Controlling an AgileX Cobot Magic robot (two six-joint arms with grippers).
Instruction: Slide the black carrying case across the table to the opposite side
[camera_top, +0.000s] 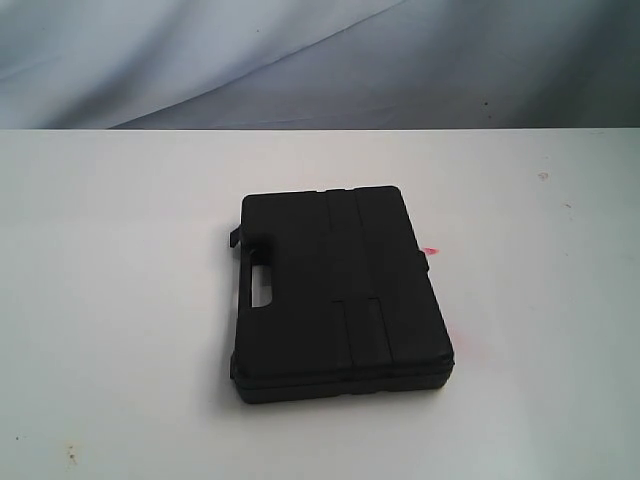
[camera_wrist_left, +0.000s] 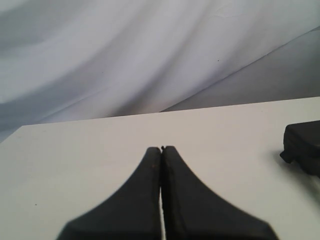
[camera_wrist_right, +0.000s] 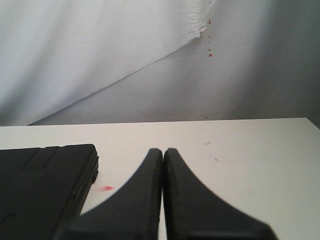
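Observation:
The flat black case (camera_top: 340, 292) lies closed on the white table (camera_top: 120, 300), near the middle, with its handle slot (camera_top: 263, 285) on its left edge. No arm shows in the exterior view. In the left wrist view my left gripper (camera_wrist_left: 161, 149) is shut with nothing in it, above bare table, and a corner of the case (camera_wrist_left: 304, 145) shows well off to one side. My right gripper (camera_wrist_right: 163, 150) is shut and empty too, with the case (camera_wrist_right: 42, 185) lying beside it and apart from it.
A small red mark (camera_top: 431, 250) sits on the table by the case's right edge, also the red mark (camera_wrist_right: 106, 188) in the right wrist view. Wrinkled white cloth (camera_top: 300, 60) hangs behind the table's far edge. Small specks (camera_top: 543, 176) dot the tabletop.

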